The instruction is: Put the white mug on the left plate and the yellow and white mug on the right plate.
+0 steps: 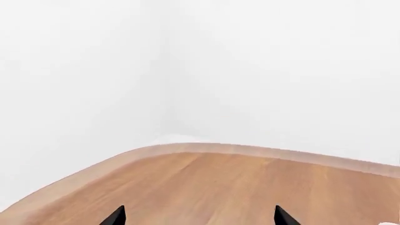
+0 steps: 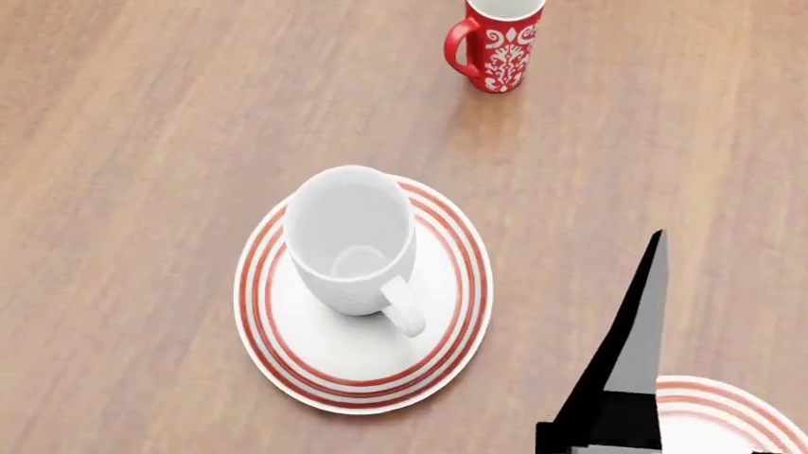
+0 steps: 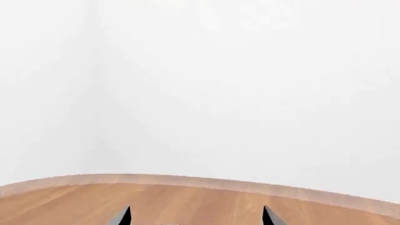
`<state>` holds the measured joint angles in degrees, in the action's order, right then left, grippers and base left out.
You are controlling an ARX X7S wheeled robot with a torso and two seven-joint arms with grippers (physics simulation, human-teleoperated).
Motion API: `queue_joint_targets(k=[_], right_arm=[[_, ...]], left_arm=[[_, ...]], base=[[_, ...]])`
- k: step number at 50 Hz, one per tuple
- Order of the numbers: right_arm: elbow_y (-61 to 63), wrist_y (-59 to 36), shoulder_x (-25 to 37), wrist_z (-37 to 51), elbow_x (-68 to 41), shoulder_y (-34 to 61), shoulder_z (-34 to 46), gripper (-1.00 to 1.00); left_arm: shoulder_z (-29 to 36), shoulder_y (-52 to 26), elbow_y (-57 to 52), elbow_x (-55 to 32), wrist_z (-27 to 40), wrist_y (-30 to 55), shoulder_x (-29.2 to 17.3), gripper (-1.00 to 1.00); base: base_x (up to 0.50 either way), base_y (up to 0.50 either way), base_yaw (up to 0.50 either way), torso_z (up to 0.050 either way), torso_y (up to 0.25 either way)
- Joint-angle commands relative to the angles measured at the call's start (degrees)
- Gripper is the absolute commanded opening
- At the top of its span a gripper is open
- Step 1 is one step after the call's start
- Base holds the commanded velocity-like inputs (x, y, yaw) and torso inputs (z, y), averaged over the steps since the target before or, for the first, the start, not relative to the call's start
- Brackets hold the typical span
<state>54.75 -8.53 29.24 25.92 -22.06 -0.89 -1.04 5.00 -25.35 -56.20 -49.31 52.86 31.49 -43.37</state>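
White mug upright on left plate, right plate seemingly bare

From the head we look steeply down, close over the tabletop. Our two wrist cameras face outward, low across the tabletop toward its far edge and white walls. All three views share only that wooden surface.

The bench looks like matt, grained wood — the white mug and left plate glossy, ceramic-looking, smooth.
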Motion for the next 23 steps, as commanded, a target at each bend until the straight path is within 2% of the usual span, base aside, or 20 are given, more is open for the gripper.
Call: queue_joint_targets(k=[1, 4, 8, 14, 23], right_arm=[[5.2, 16.3, 34.3, 37.1, 10.5, 7.9, 29.5, 1.0], [5.2, 16.4, 38.4, 42.6, 11.2, 16.7, 40.1, 1.0], [5.2, 16.4, 40.5, 46.6, 11.8, 23.7, 48.6, 1.0], [5.2, 16.9, 42.2, 49.8, 12.5, 29.2, 55.5, 1.0], [5.2, 17.5, 43.3, 51.8, 12.8, 34.3, 61.2, 1.0]], left_arm=[[6.7, -4.2, -3.8, -4.5, 15.0, -19.9, -16.5, 1.0], [10.1, -5.0, -3.7, -4.1, 16.5, -23.8, -19.4, 1.0], [11.4, -5.6, -3.4, -4.0, 17.1, -24.8, -19.8, 1.0], [13.6, -7.8, -3.4, -4.3, 17.6, -24.6, -20.4, 1.0], [15.2, -9.2, -3.1, -4.6, 17.9, -24.9, -20.9, 1.0]], base=[[0.0, 0.0, 0.0, 0.0, 0.0], [0.0, 0.0, 0.0, 0.0, 0.0], [0.0, 0.0, 0.0, 0.0, 0.0], [0.0, 0.0, 0.0, 0.0, 0.0], [0.0, 0.0, 0.0, 0.0, 0.0]])
